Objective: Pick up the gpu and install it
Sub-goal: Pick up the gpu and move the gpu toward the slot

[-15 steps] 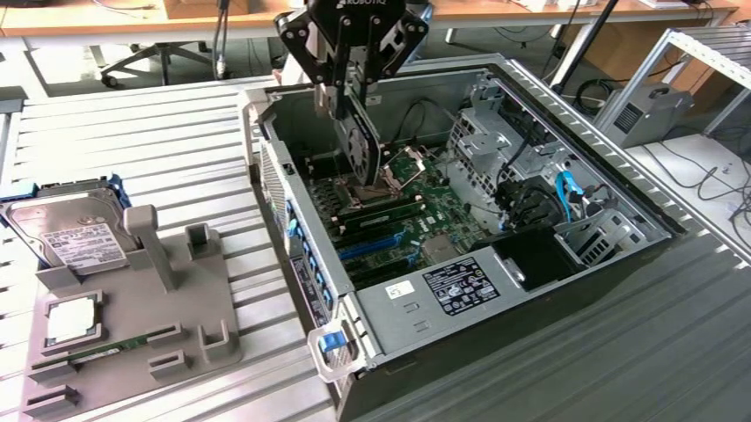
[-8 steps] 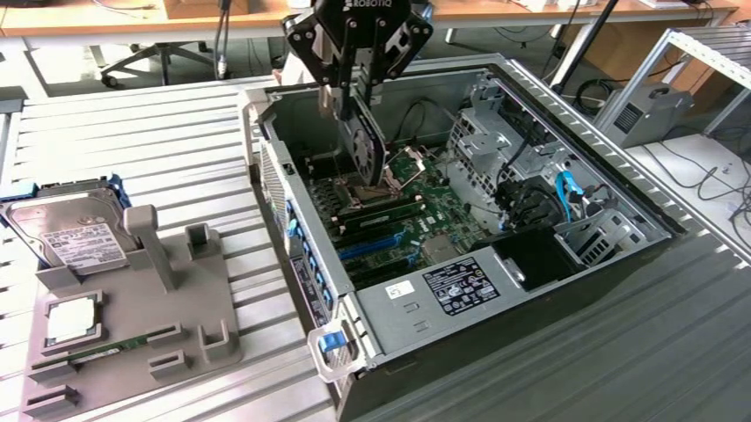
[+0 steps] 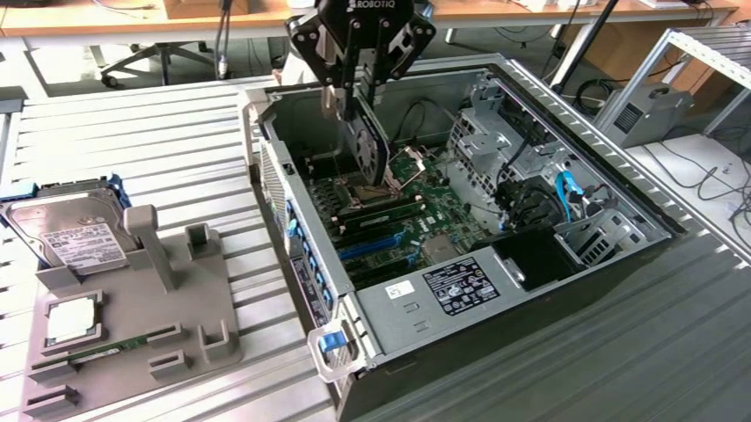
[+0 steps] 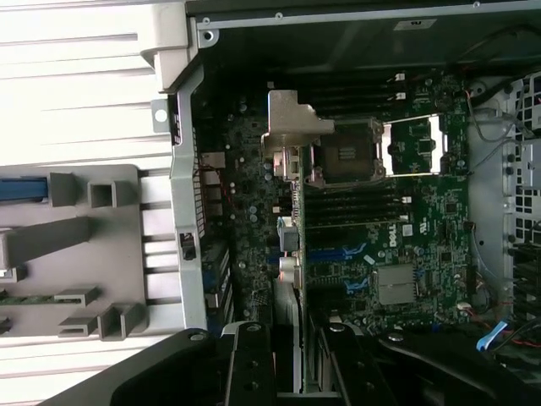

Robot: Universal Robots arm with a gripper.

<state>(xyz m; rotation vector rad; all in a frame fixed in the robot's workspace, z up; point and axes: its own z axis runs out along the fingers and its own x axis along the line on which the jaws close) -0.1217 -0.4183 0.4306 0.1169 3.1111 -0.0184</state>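
Holder (image 3: pixel 176 308) on the desk (image 3: pixel 141 132), nearest in the exterior view, carries a memory stick (image 3: pixel 112 350) and a hard drive (image 3: pixel 76 233). Beside it lies the open computer case (image 3: pixel 411 303), motherboard (image 3: pixel 441 220) exposed. At the case's far end the fingers (image 3: pixel 333 98) are clamped on the graphics card (image 3: pixel 375 149), held on edge over the motherboard, with its silver bracket (image 4: pixel 292 127) at one end.
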